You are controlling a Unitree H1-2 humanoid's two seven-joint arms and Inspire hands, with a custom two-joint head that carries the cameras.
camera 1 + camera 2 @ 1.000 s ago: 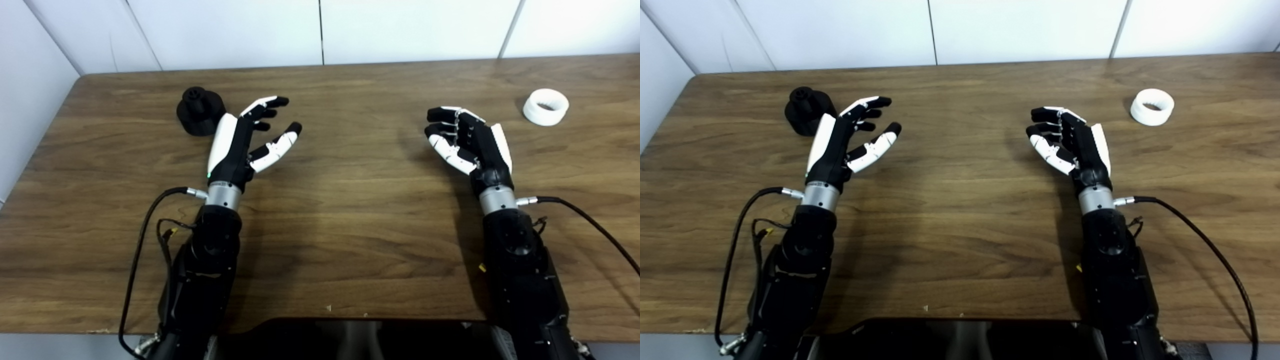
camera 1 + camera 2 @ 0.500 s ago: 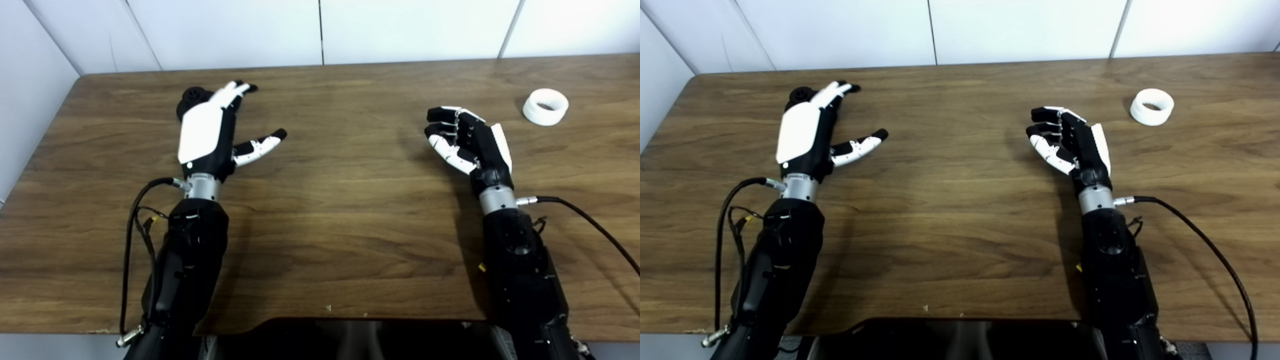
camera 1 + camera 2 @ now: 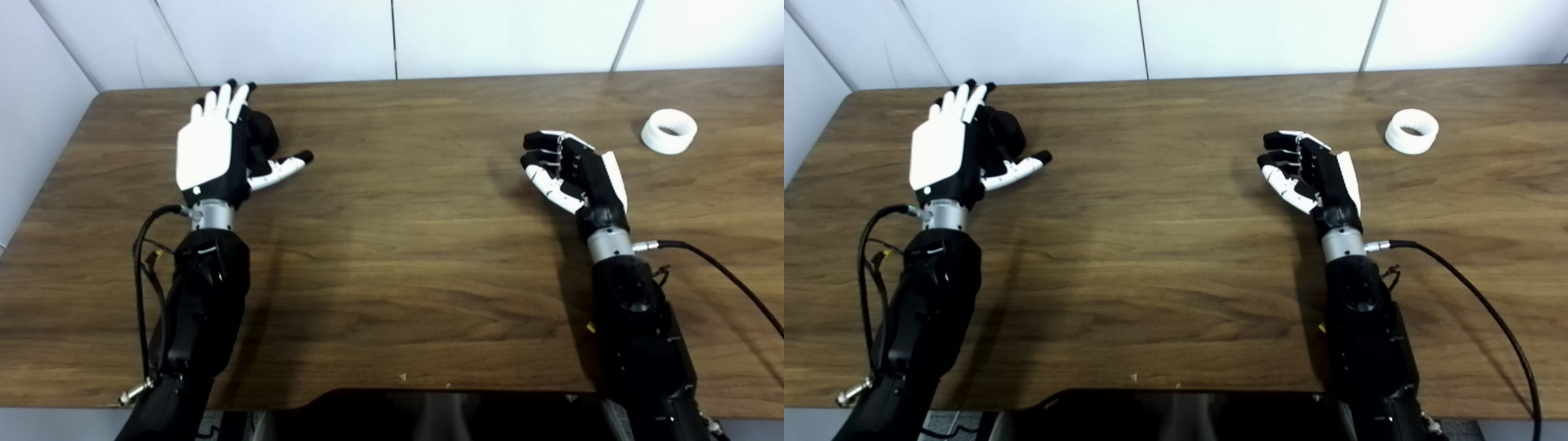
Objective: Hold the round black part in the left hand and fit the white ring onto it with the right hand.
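A wood-grain table (image 3: 392, 257) with a dark brown, streaky veneer fills the view, backed by smooth white wall panels (image 3: 392, 37).

The left hand (image 3: 211, 147) sits toward 10 o'clock, its glossy white back plate facing up and its fingers (image 3: 223, 101) stretched flat and spread, thumb (image 3: 282, 168) angled out to the side. It is open and holds nothing. The black part (image 3: 260, 135), matte and rounded, lies on the table just beside and partly beneath this hand, on its thumb side; most of it is hidden by the palm, so its shape is hard to make out, and contact cannot be told.

The right hand (image 3: 572, 174) is at about 3 o'clock, tilted on edge, its black-and-white jointed fingers loosely curled inward around empty space, holding nothing.

The ring (image 3: 669, 130), a thick white band with a ribbed inner wall, lies flat on the table at 2 o'clock, well apart from the right hand.

Black cables (image 3: 716, 269) run from both metal wrists.

A dark glossy panel (image 3: 429, 413) sits at 6 o'clock.
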